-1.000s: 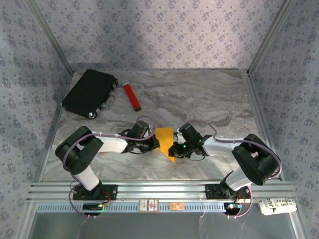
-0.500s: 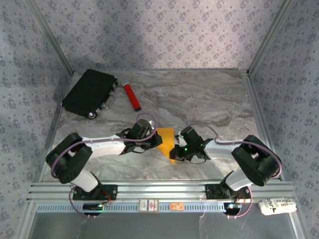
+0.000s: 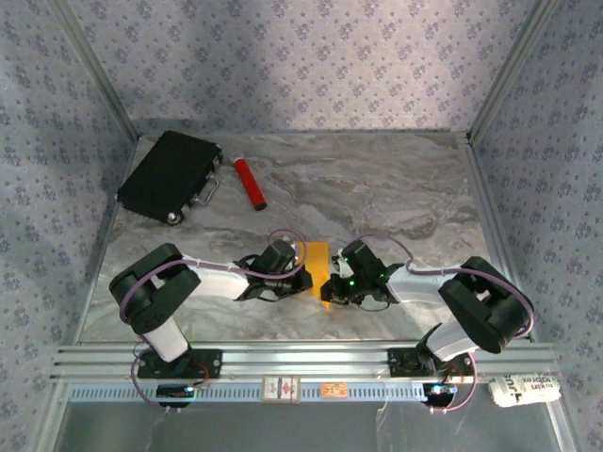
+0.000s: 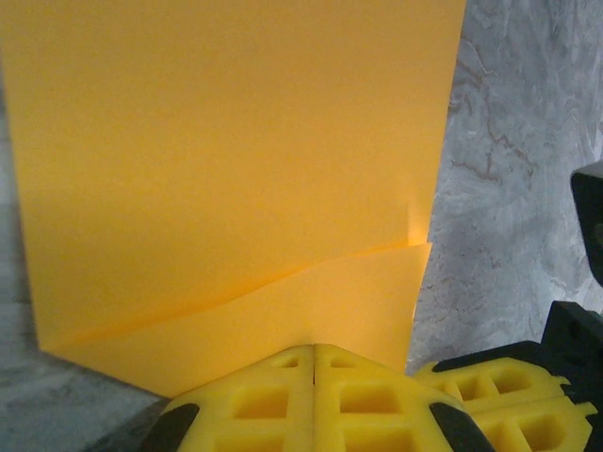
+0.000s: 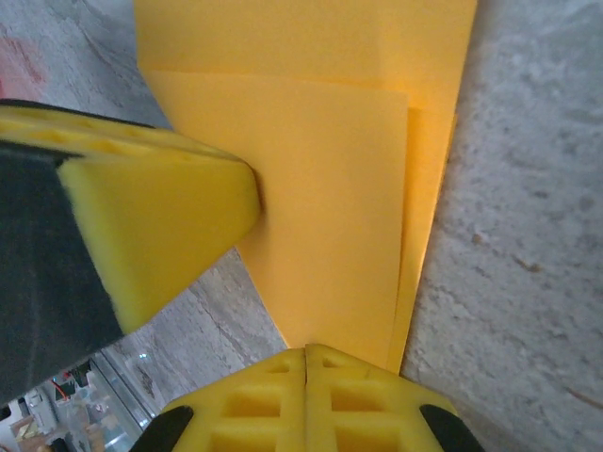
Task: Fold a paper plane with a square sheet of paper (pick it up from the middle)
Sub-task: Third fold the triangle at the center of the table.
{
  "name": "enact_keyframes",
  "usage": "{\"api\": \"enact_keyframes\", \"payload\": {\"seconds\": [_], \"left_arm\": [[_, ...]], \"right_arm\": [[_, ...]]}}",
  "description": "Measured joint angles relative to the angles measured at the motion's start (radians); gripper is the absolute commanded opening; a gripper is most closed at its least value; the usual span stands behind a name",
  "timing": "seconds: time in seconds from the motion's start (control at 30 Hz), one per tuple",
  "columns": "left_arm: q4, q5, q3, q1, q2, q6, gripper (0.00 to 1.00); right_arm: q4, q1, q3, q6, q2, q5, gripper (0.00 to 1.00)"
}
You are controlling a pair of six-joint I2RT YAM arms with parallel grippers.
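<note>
Well beyond the left fingers (image 3: 303, 274), toward the far left corner of the surface (image 3: 396, 188), lie a black case (image 3: 170, 176) and a red cylinder (image 3: 250, 183), both out of play.

The left fingers are pressed flat together, no gap between the pads. In the left wrist view they sit at the near edge of the square sheet of paper (image 4: 226, 141). In the right wrist view their tip (image 5: 252, 200) bears on the paper's upper layer, so they seem to be pressing it down, not gripping it.

The sheet lies on the surface directly between the two sets of fingers, touching both. It is no longer a plain square. One flap is folded over along a slanted crease, layers overlap, and the shape narrows to a point at the right fingers.

The right fingers (image 5: 306, 356) are also closed tight, with the paper's narrow end running up to their seam. Whether they pinch that end or merely hold it down, I cannot tell.

By my reading the job is partway: the first folds are in, a nose is taking shape. No slim dart with a centre crease and wings shows yet, so the later folds remain.
</note>
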Motion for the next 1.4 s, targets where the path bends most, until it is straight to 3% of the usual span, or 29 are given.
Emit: {"api": "enact_keyframes", "payload": {"seconds": [0.47,0.63,1.03,1.23,1.4], "left_arm": [[0.008,0.070,-0.055,0.183,-0.039,0.060,0.02],[-0.016,0.066,-0.061,0.211,-0.058,0.079,0.05],[-0.081,0.047,-0.061,0.217,-0.176,0.109,0.15],[-0.089,0.046,-0.061,0.221,-0.177,0.140,0.28],[-0.087,0.043,-0.066,0.229,-0.177,0.151,0.31]], "right_arm": [[0.019,0.001,-0.018,0.000,-0.014,0.012,0.02],[0.022,-0.001,-0.023,0.000,-0.021,0.011,0.03],[-0.052,-0.005,-0.008,-0.012,-0.065,0.036,0.17],[-0.200,-0.027,0.034,-0.048,-0.178,0.178,0.28],[-0.280,-0.057,0.060,-0.072,-0.240,0.290,0.41]]}}
